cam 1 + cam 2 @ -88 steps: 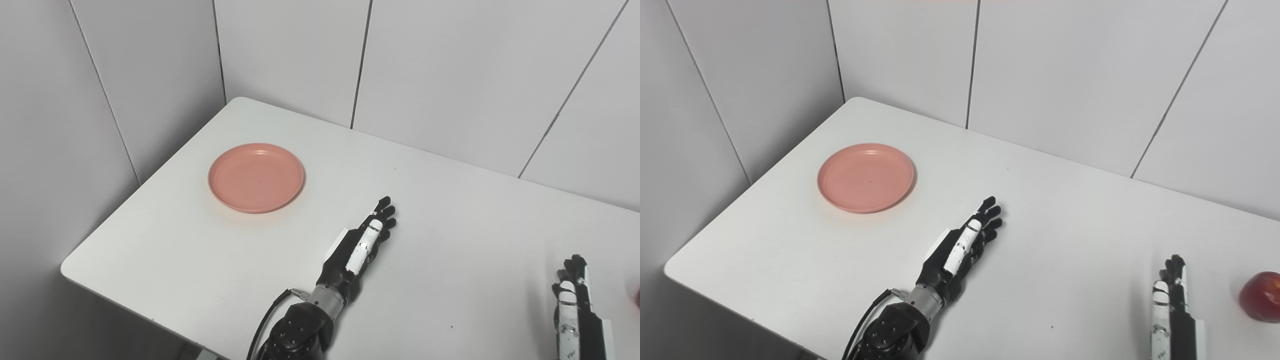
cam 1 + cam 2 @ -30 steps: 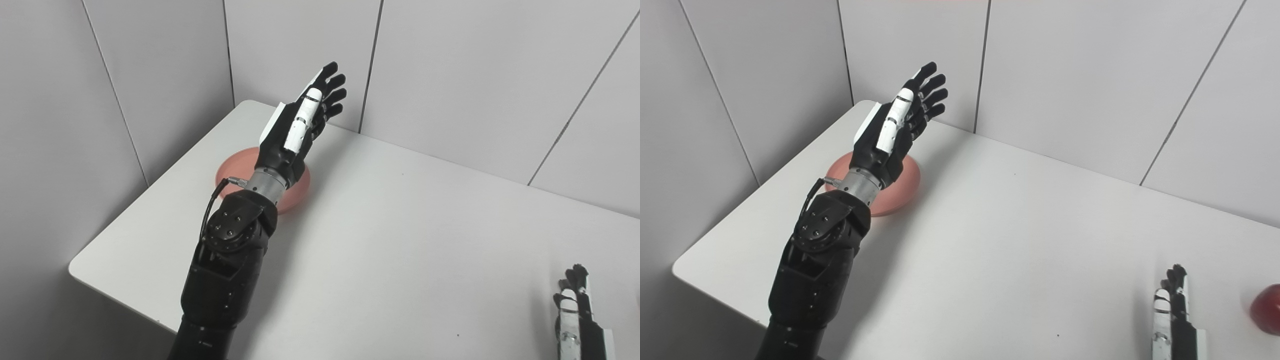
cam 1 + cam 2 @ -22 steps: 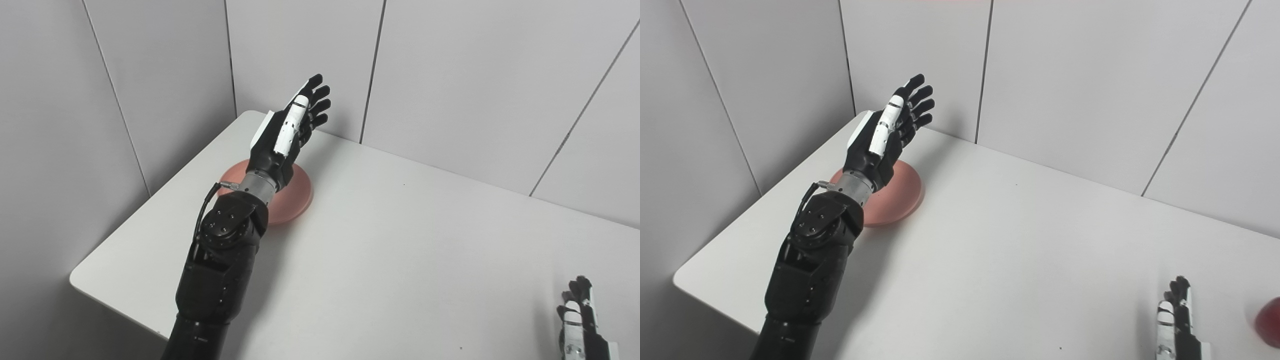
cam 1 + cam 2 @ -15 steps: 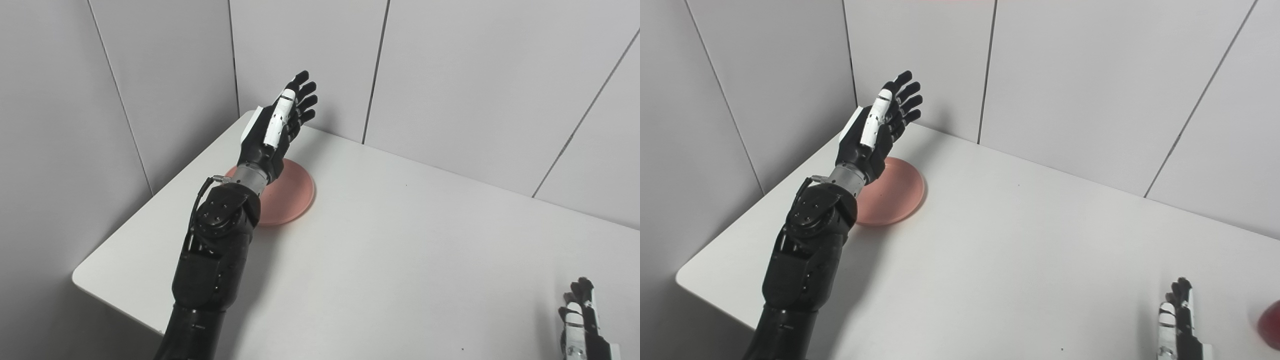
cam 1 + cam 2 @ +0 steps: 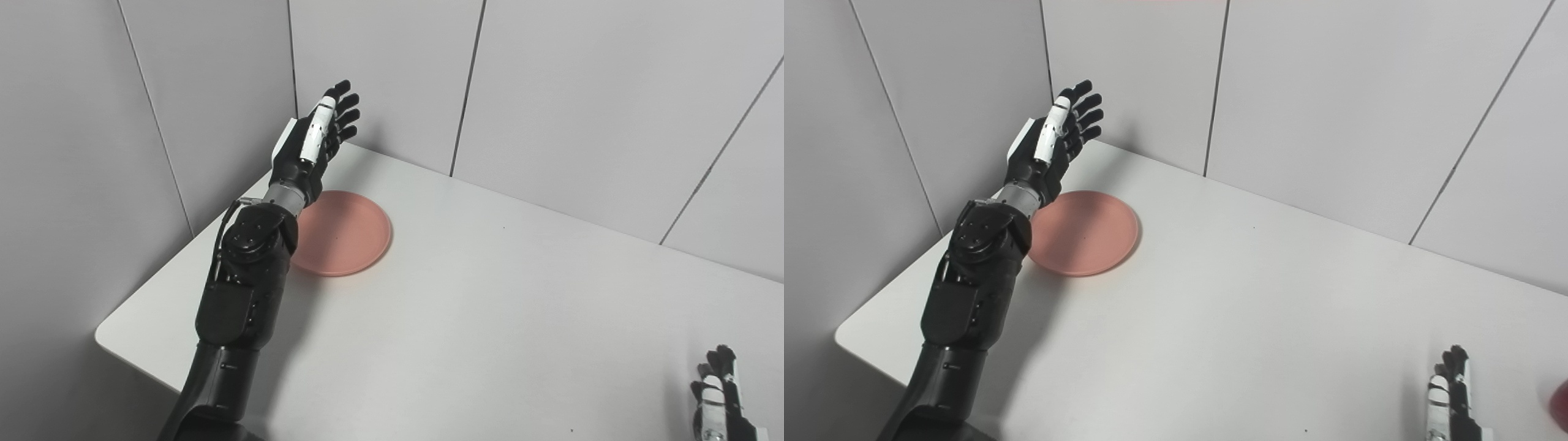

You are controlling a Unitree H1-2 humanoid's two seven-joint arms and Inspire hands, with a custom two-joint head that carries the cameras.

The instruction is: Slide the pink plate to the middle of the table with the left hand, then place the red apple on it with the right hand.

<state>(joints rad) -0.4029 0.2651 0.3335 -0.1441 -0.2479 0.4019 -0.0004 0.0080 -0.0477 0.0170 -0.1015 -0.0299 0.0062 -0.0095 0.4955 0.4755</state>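
The pink plate (image 5: 349, 236) lies flat near the table's far left corner. My left hand (image 5: 312, 147) is raised above the table at the plate's far left side, open with fingers spread and pointing up, holding nothing. Its forearm covers the plate's left rim. My right hand (image 5: 1451, 392) rests low at the bottom right, fingers straight and open, empty. Only a sliver of the red apple (image 5: 1562, 398) shows at the right edge of the right eye view, just right of that hand.
The white table (image 5: 490, 306) stands in a corner of grey panelled walls, which run close behind and to the left of the raised left hand. The table's left front corner sits to the left of the left forearm.
My left arm has lifted from the table's middle and swung left and back over the plate to its far left side. The view has shifted slightly. The right hand has stayed put.
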